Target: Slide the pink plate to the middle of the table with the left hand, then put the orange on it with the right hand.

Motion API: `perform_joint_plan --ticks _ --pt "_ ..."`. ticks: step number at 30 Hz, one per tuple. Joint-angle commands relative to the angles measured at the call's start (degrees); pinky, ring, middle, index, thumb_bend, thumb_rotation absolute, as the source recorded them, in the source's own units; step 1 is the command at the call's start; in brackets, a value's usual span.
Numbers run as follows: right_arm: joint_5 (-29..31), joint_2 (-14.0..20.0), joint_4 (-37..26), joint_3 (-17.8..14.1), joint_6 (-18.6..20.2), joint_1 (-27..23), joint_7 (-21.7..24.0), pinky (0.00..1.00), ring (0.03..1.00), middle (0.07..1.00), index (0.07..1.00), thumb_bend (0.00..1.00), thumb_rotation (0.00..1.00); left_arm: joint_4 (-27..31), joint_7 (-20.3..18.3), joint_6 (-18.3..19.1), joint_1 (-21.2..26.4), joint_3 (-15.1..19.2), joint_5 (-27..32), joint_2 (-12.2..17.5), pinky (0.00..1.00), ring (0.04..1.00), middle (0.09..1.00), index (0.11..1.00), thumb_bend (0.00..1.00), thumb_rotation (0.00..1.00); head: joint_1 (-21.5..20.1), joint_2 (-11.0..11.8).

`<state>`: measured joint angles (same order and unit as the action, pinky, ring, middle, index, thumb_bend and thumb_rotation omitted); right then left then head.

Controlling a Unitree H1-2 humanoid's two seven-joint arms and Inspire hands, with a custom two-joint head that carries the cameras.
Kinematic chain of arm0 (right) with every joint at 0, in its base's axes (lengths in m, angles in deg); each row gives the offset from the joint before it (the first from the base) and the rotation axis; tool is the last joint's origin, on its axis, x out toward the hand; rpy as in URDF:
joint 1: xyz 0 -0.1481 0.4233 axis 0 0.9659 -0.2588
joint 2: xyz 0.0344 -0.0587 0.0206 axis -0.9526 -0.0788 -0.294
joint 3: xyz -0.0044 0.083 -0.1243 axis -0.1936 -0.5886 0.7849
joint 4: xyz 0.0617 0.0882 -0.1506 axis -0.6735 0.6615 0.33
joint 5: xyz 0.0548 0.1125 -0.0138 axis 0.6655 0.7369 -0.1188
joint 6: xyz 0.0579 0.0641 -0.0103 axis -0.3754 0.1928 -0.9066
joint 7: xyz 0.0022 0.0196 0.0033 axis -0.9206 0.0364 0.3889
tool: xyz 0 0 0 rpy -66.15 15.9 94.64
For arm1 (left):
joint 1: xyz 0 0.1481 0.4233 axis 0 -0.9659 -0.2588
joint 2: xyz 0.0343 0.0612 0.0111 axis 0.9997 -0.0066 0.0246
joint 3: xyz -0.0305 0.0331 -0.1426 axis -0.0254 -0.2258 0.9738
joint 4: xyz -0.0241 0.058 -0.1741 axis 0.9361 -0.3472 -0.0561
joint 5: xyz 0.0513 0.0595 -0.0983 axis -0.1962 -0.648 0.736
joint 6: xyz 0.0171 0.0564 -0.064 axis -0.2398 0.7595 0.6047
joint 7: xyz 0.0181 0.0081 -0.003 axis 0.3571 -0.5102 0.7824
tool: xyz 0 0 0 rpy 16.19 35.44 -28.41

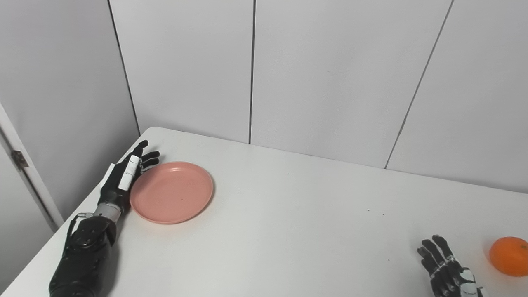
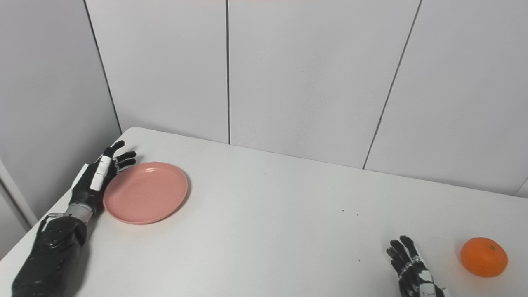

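Smooth round pink plate beside spread left hand, glossy orange near spread right hand

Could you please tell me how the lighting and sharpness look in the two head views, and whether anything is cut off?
Left eye view: soft, even light, only faint shadows under the plate and left hand; no glare; the orange is clipped by the right edge. Right eye view: same flat light, the orange whole, the right hand cut by the bottom edge. Both look sharp.
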<state>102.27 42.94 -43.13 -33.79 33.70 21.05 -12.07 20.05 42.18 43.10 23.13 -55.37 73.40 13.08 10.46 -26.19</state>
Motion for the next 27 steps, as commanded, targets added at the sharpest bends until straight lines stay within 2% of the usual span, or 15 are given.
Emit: perform_joint_plan --ticks 1,3,12,18,27 --pt "0.39 -1.96 5.41 1.65 1.18 4.65 0.46 1.00 0.928 0.925 0.943 0.81 0.97 3.82 -1.29 1.50 0.62 -0.33 0.51 0.34 0.74 0.820 0.806 0.908 1.00 0.93 0.03 -0.08" --pt "0.50 -1.96 5.38 1.66 1.19 4.70 0.46 1.00 0.928 0.926 0.943 0.80 0.97 5.61 -1.09 3.09 0.11 -0.32 0.86 -0.02 0.74 0.826 0.827 0.915 1.00 0.93 0.01 -0.16" --pt "0.48 -1.85 4.99 1.75 1.70 4.90 0.35 1.00 0.920 0.918 0.932 0.81 0.96 6.54 -2.42 3.21 -0.44 -1.06 0.74 -0.61 0.71 0.810 0.806 0.917 1.00 0.92 -0.31 -0.50" --pt "0.09 -1.78 4.54 1.95 2.10 5.06 0.16 0.99 0.922 0.918 0.932 0.81 0.95 6.54 -3.15 3.91 -0.05 -1.56 0.80 -1.25 0.70 0.811 0.833 0.914 1.00 0.91 -0.66 -0.58" --pt "-0.14 -1.95 4.06 2.10 2.22 5.22 0.06 0.98 0.908 0.903 0.920 0.81 0.93 10.56 -2.52 5.17 -0.41 -1.90 1.03 -3.45 0.67 0.795 0.806 0.890 1.00 0.89 -0.98 -0.75"
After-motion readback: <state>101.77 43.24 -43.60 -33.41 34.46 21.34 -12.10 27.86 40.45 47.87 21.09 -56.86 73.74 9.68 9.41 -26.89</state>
